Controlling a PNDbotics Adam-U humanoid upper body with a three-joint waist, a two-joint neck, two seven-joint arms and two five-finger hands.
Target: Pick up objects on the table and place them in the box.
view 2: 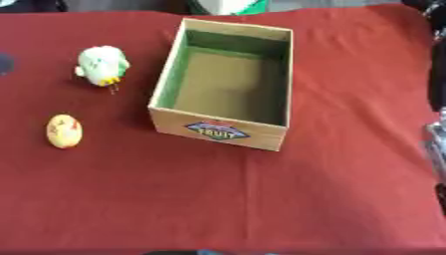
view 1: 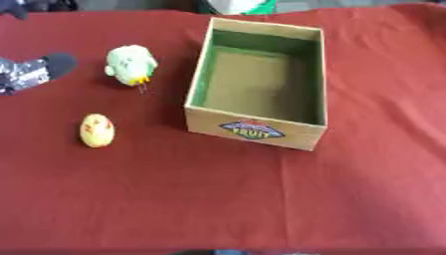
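Observation:
An open cardboard box [view 1: 254, 130] with green inner walls and a "FRUIT" label stands in the middle of the red table, with nothing inside. To its left lies a pale green and white plush toy [view 1: 131, 63] with small yellow feet. Nearer me sits a yellow egg-shaped toy [view 1: 97, 130] with red marks. My left hand [view 1: 33, 70], black and silver, comes in at the left edge, a little left of the plush toy and apart from it. At the right edge of the right eye view a sliver of my right hand [view 2: 438, 142] shows, well away from the box.
The red cloth [view 1: 218, 199] covers the whole table, with broad open space in front of the box and to its right. A white and green object [view 1: 237, 6] sits past the far edge behind the box.

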